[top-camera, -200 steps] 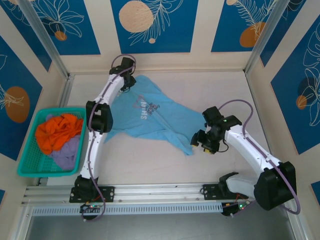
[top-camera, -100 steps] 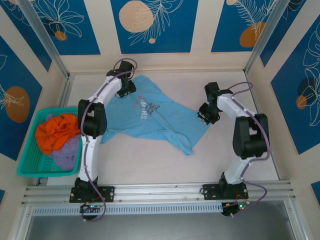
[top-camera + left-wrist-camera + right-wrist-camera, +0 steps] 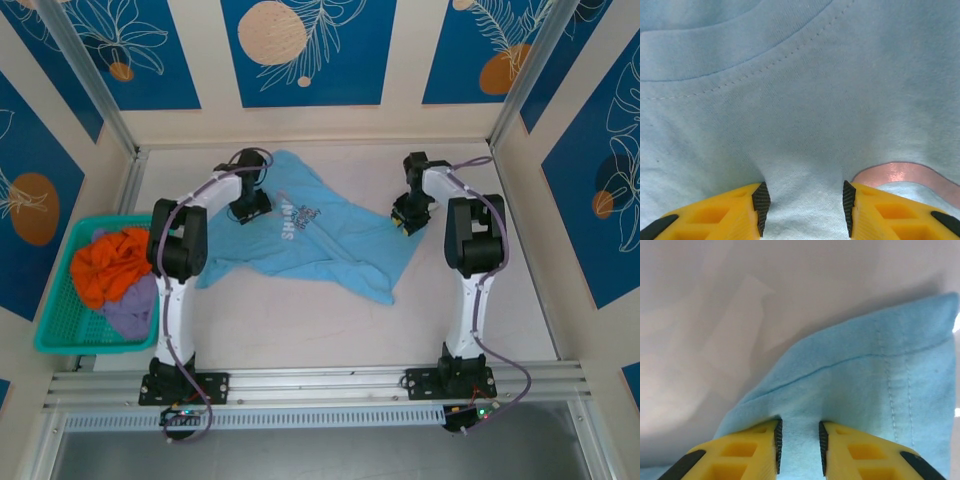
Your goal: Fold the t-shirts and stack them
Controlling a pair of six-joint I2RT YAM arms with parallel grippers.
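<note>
T-shirt position: the sky-blue t-shirt lies spread chest-up on the table between both arms, rumpled along its near edge.
Left gripper: the left gripper presses down just below the collar. Its jaws stand part-way apart with a pucker of cloth between them, so a firm clamp cannot be confirmed.
Right gripper: the right gripper is part-way open around a corner of the stitched hem.
Purpose: holds at opposite ends would likely serve to draw the cloth flat before folding (no fold is made yet).
Basket: the teal basket holds orange and lavender garments, probably next in line.
Writing: the chest lettering is only partly readable. A pink arc of print shows beside one finger.
</note>
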